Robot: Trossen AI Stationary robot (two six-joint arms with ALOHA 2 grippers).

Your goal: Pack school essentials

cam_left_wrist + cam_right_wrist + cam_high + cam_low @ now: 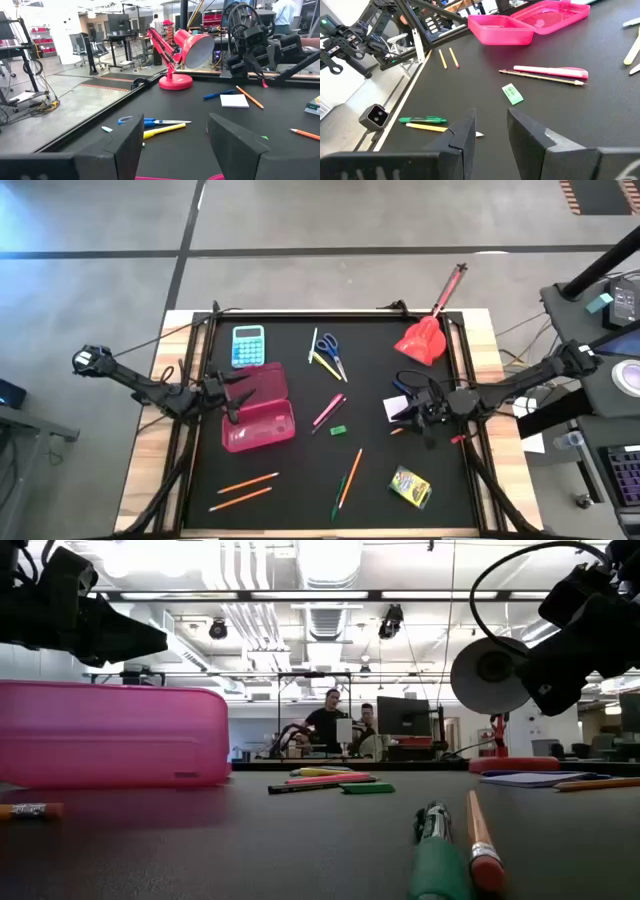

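Pencil case (258, 410) under open left end effector (236, 393)

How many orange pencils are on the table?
4 orange pencils: two near the pink case, one beside the green pen, one by the notepad near the right gripper. More may be hidden.

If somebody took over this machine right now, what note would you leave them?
Left gripper: open, empty, above the open pink case.
Right gripper: part open, empty, raised by the white notepad.
Mat: scissors, pink pen, green eraser, crayon box, orange pencils, plus pens and pencils elsewhere on it.
Done: case open; nothing seen inside it.
Left: pack everything, close the case.
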